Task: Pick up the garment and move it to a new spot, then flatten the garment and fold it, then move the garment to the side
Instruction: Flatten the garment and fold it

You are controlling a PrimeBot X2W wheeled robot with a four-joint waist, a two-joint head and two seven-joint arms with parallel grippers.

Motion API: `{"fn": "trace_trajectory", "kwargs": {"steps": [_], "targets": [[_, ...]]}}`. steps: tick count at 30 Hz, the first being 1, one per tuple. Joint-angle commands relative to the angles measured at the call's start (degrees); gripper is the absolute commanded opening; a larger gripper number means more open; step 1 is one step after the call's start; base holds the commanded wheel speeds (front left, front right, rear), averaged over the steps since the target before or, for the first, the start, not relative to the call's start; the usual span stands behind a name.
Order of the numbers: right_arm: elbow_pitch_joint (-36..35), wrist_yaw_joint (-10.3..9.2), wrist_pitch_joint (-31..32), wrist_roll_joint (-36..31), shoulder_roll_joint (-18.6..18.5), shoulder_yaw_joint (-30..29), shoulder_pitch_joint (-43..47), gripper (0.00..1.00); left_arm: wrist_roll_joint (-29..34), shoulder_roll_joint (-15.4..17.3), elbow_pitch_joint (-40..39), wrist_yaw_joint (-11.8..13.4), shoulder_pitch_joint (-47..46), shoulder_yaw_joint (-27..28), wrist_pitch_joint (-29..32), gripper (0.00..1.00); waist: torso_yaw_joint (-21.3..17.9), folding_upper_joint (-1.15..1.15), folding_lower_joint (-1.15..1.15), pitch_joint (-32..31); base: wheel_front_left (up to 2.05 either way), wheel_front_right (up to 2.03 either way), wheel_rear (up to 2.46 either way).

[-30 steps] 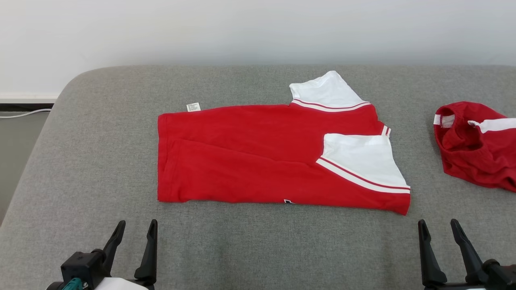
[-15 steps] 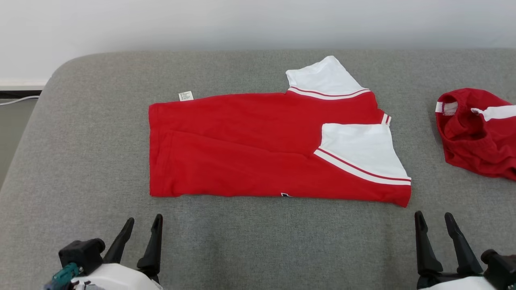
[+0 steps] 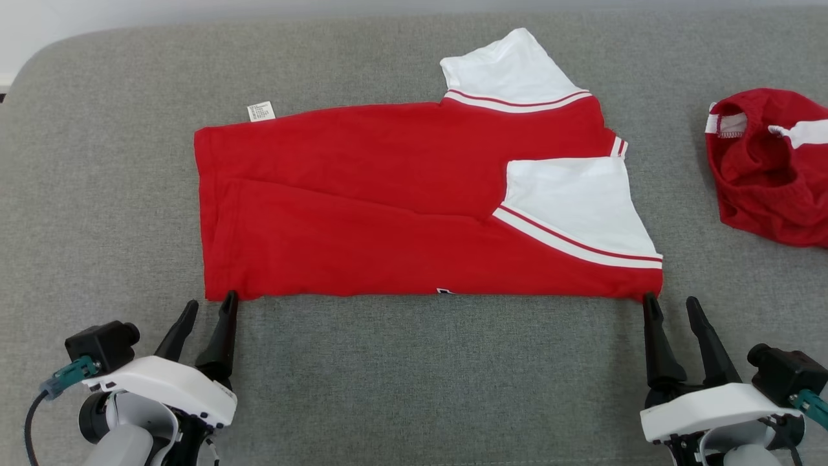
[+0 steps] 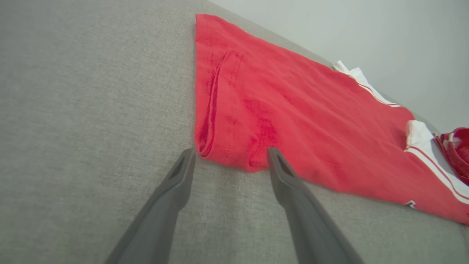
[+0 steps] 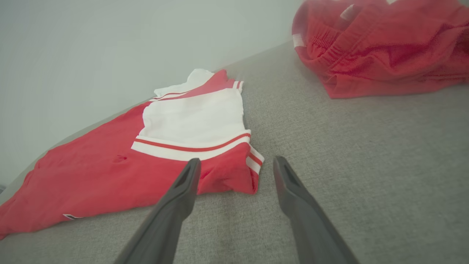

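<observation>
Red garment (image 3: 388,213) lies folded flat, left gripper (image 3: 211,299) spread wide at its near left corner, right gripper (image 3: 669,298) spread wide at its near right one.

The right gripper (image 5: 236,160) stands with its jaws spread wide, just at the near right corner of the folded red T-shirt (image 5: 91,183). One fingertip is at the shirt's near edge, the other over bare grey upholstery (image 5: 366,165). The shirt's white sleeve (image 5: 194,117) lies on top. A crumpled red garment (image 5: 384,47) sits farther right, well apart.
</observation>
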Motion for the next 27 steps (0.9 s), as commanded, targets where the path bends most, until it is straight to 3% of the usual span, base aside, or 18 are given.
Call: {"fn": "trace_trajectory", "kwargs": {"steps": [1,11,24,25,26,27], "targets": [[-0.53,0.08,-0.66,0.64,-0.71,1.60,-1.75,1.00,-0.82,1.25,0.55,-0.98,-3.13,2.43,0.23,1.00,-0.24,0.00,0.00,1.23,0.00,0.00,0.00],[3.77,0.08,-0.63,1.76,-1.11,2.57,-5.49,1.00,-2.35,1.11,6.64,-4.62,-8.33,2.78,0.74,1.00,-0.64,0.00,0.00,3.70,0.00,0.00,0.00],[9.33,0.08,0.58,5.16,-0.94,6.57,-10.69,1.00,-3.08,0.19,10.84,-7.32,-12.51,1.49,1.80,0.99,-0.54,0.00,0.00,5.52,0.00,0.00,0.00],[9.58,0.08,0.56,5.35,-0.97,6.92,-10.99,0.84,-3.14,0.11,11.14,-7.47,-12.71,1.42,1.77,0.85,-0.52,0.00,0.00,5.59,0.00,0.00,0.00],[9.82,0.08,0.53,5.59,-1.02,7.23,-11.23,0.54,-3.22,0.01,11.45,-7.61,-12.90,1.32,1.83,0.66,-0.49,0.00,0.00,5.63,0.00,0.00,0.00],[10.03,0.08,0.51,5.84,-1.07,7.54,-11.42,0.46,-3.38,-0.14,11.76,-7.78,-13.05,1.11,2.16,0.40,-0.46,0.00,0.00,5.67,0.00,0.00,0.00]]}}
